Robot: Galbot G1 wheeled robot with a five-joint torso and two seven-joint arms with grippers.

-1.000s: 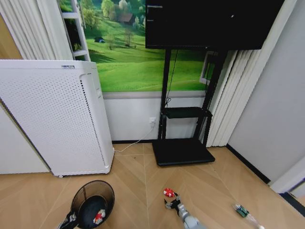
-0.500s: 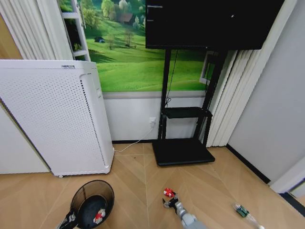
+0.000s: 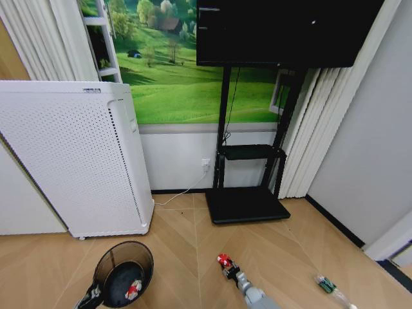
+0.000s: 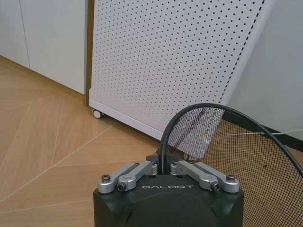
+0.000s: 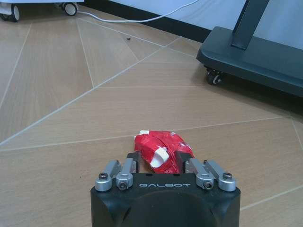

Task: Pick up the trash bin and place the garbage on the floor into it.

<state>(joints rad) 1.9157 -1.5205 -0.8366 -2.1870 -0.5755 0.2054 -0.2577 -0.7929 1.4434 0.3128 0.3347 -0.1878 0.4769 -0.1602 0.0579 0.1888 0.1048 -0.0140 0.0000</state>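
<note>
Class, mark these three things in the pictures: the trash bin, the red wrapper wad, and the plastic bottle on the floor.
trash bin point(image 3: 111, 265): head view, on its mesh wall near the rim.
red wrapper wad point(image 5: 159, 152): right wrist view, on its crumpled red top.
plastic bottle point(image 3: 328, 284): head view, on the green label.

Head looks down (wide) — wrist cameras close, near the floor point(image 5: 71, 94).

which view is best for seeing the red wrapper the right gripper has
The right wrist view: the red wrapper sits large between the right gripper's fingers, its white patches clear. The head view shows it as a small red spot at the arm's tip above the floor. The left wrist view looks at the trash bin instead.
</note>
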